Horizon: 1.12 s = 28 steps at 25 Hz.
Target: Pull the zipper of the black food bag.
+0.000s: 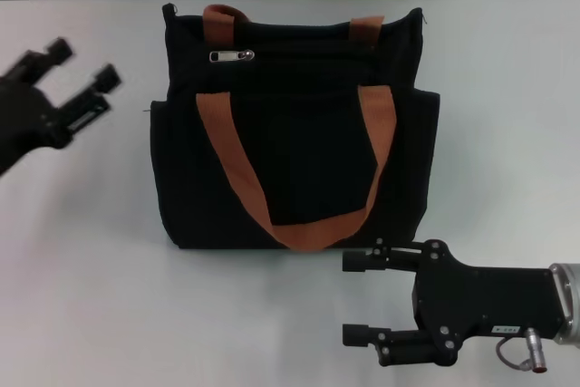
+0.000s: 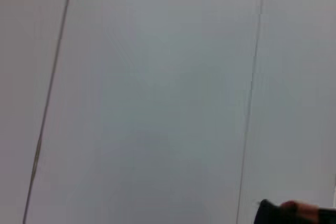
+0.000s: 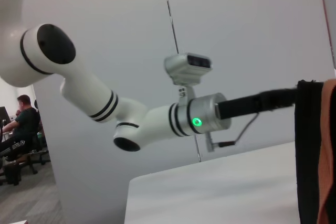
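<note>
Black fabric food bag (image 1: 294,147) stands upright mid-table (image 1: 82,260), two orange-brown handles (image 1: 299,178) across its front. Silver zipper (image 1: 232,56) pull sits at the bag's upper left, on the zip line near the top edge. Left gripper (image 1: 83,68) hovers left of the bag, apart from it, jaws spread wide, holding nothing. Right gripper (image 1: 355,298) is near the bag's lower right corner, close to bottom edge, fingers pointing left, jaws wide, empty
</note>
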Motion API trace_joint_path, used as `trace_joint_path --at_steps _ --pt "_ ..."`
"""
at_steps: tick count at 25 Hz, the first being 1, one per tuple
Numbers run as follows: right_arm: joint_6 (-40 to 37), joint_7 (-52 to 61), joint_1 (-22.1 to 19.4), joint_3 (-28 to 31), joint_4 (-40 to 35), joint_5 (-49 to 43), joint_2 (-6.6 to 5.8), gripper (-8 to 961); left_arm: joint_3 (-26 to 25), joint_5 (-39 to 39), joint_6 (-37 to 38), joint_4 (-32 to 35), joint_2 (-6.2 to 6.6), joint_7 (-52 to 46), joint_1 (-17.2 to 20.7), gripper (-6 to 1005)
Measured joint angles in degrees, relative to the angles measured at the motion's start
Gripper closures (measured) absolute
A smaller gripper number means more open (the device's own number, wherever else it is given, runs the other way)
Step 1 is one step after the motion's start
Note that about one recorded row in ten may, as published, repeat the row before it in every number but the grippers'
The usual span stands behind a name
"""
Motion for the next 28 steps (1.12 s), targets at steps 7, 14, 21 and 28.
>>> trace_joint_path --at_steps 7,14,21,28 --pt "0.03 -0.13 -0.01 0.11 0.74 0.00 -0.01 201 12.06 2.03 -2.23 0.77 -0.23 0.12 -3.56 261" --pt "0.03 -0.14 -0.12 0.22 0.87 0.00 -0.02 201 13.24 1.88 -3.69 0.61 -0.30 -2.30 -5.78 275" --pt "0.57 -0.13 -0.15 0.17 1.52 0.00 -0.03 201 13.17 -3.77 -3.44 0.13 -0.46 -2.79 -4.95 288" --pt "0.72 -0.13 -0.02 0.08 1.62 -0.01 -0.02 202 15.42 -2.61 -5.67 0.49 -0.30 -2.71 -5.04 389"
